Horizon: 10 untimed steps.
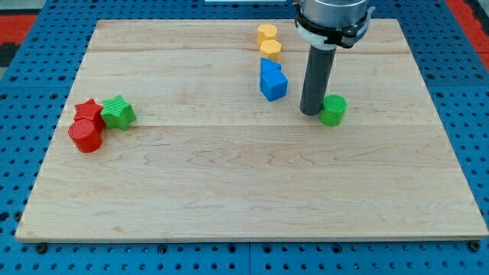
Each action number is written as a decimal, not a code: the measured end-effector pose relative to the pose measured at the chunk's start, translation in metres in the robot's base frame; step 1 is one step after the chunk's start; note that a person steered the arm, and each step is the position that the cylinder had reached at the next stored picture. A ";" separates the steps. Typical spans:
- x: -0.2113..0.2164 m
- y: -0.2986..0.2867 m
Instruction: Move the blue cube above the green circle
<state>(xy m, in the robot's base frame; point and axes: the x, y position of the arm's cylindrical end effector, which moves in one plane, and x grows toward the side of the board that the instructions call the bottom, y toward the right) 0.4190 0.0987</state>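
Observation:
The blue cube (274, 85) sits on the wooden board, upper middle, with a second blue block (267, 67) touching it just above. The green circle (333, 110) is a short green cylinder to the cube's right and a little lower. My tip (310, 113) is at the end of the dark rod, right against the green circle's left side, between it and the blue cube. About one block width separates my tip from the cube.
Two yellow blocks (267, 33) (270, 51) stand in a column above the blue ones. At the view's left, a red star (89, 111), a green star (118, 112) and a red cylinder (85, 136) cluster together. The board (244, 183) lies on a blue pegboard.

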 end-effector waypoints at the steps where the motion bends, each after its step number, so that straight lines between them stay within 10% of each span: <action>1: 0.002 0.013; 3: 0.002 0.013; 5: -0.041 -0.128; 10: -0.083 -0.069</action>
<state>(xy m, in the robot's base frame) 0.3362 0.0294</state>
